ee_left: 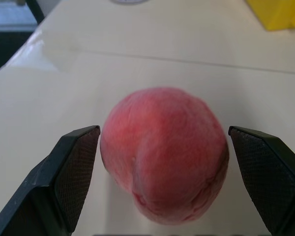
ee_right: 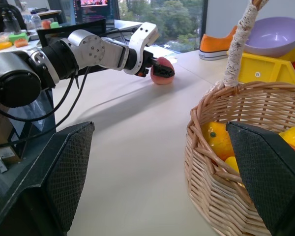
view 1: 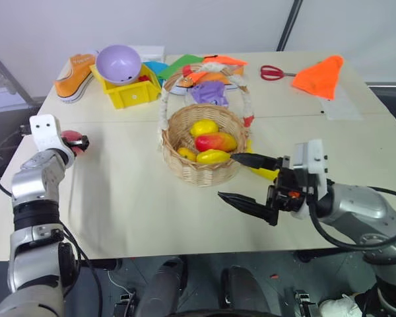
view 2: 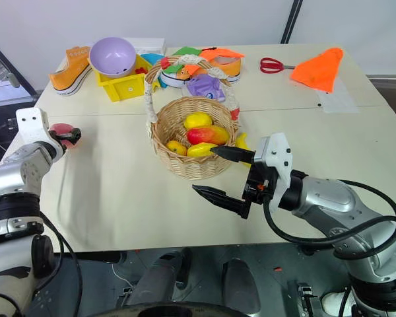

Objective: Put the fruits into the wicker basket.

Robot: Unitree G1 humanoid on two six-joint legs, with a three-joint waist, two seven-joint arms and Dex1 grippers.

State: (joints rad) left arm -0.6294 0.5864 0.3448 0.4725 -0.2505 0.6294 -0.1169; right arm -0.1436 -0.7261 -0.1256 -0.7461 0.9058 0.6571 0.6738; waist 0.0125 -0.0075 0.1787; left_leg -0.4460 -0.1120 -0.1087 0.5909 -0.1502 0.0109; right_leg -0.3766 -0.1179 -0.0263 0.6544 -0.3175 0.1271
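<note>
Both sets of jaws were spread wide, gripping nothing. Left gripper [ee_left: 162, 162] had its fingers either side of the peach [ee_left: 163, 152], which sat on the table [view 1: 132, 198] well off to the left of the wicker basket [view 1: 178, 132], so that fruit looked lined up but not squeezed yet. Right gripper [view 1: 247, 178] hung just right of the basket, pointing across toward it, empty. Banana [view 1: 264, 173] was lying just behind the right gripper, tucked against the basket's right side, mostly hidden. Basket already had a lemon [view 1: 204, 127], a mango [view 1: 216, 141] and a couple more yellow pieces inside. So honestly, by my read neither target fruit was in: peach needed grabbing and carrying over, banana untouched.
</note>
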